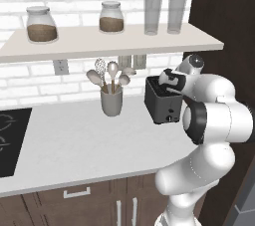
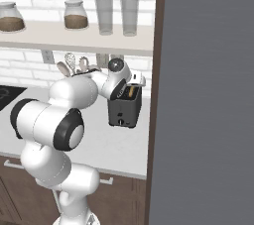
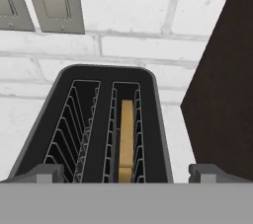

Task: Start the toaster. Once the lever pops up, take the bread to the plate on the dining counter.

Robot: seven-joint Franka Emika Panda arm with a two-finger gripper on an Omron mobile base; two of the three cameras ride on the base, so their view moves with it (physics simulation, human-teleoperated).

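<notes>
The dark grey toaster (image 1: 162, 104) stands on the pale worktop by the brick wall, close to a tall dark cabinet. From above, the toaster (image 3: 99, 129) has two slots; the tan bread (image 3: 127, 139) stands on edge in the right slot, and the left slot is empty. The bread (image 2: 133, 90) also shows as a tan sliver at the toaster (image 2: 124, 110) top. My gripper (image 3: 126, 173) hovers just above the toaster, open, with one fingertip at each side and nothing between them. The hand (image 1: 170, 81) sits over the toaster's top. The plate and the dining counter are out of view.
A grey utensil cup (image 1: 111, 101) with spoons stands left of the toaster. A black cooktop (image 1: 10, 140) lies at the far left. A shelf (image 1: 99, 43) above carries jars and glasses. The dark cabinet side (image 3: 227, 70) rises right beside the toaster. Wall outlets (image 3: 54, 1) sit behind it.
</notes>
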